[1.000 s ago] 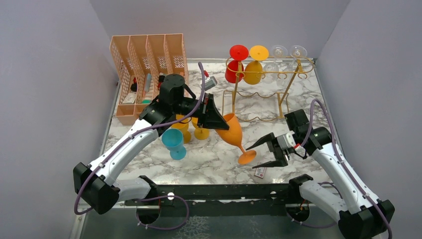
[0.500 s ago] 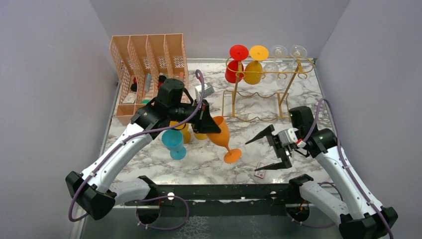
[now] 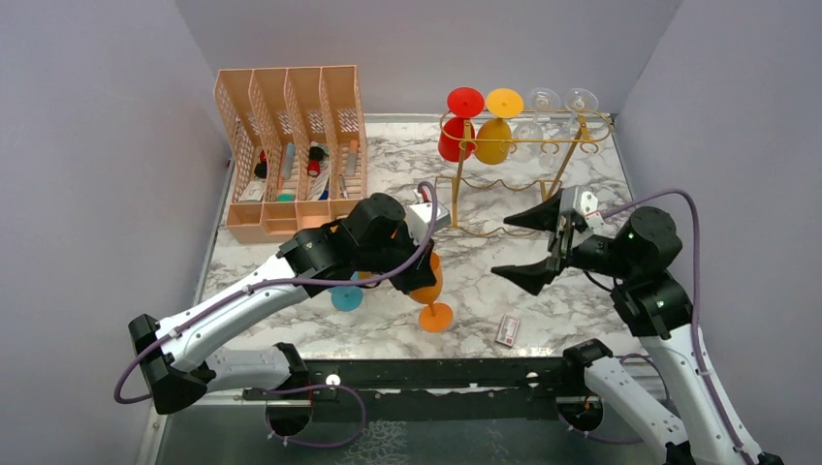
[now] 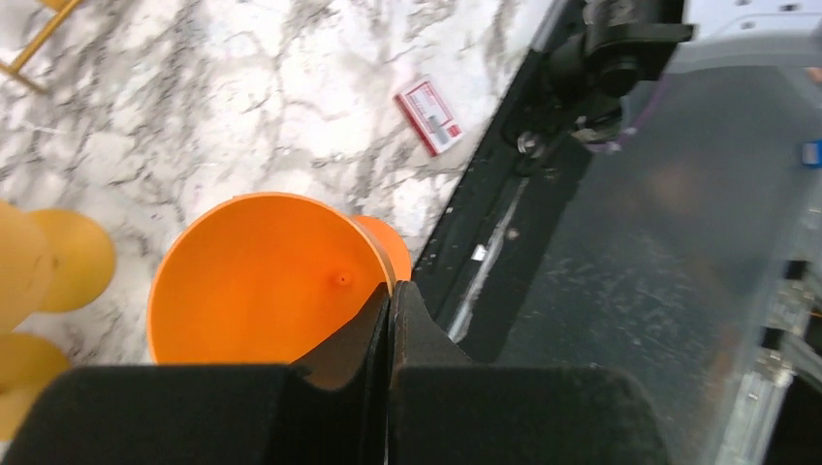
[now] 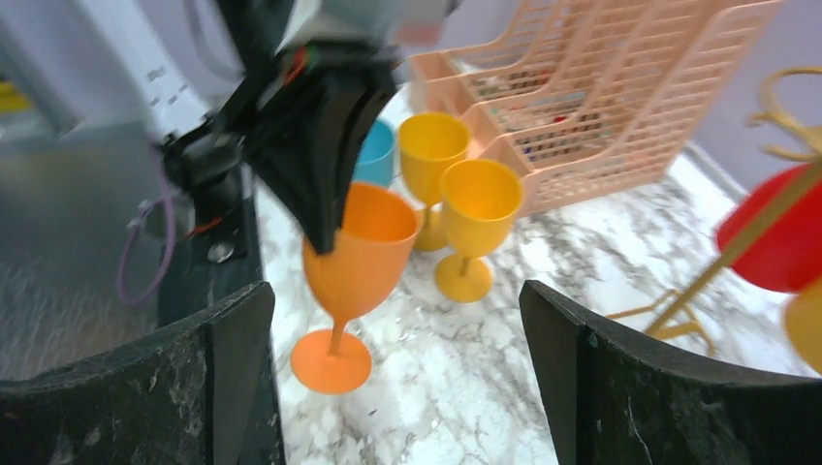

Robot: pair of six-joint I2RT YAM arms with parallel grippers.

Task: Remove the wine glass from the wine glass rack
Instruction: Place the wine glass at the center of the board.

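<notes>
Left gripper (image 4: pixel 390 302) is clamped on the rim of the orange glass (image 3: pixel 427 281). The glass is upright and off the rack (image 3: pixel 528 142), its foot low over the table (image 3: pixel 485 300) near the front edge; I cannot tell whether it touches. Right gripper (image 3: pixel 516 249) hangs between glass and rack, jaws wide apart, holding nothing. Red glass (image 3: pixel 454 140) and yellow glass (image 3: pixel 492 140) hang from the rack.
</notes>
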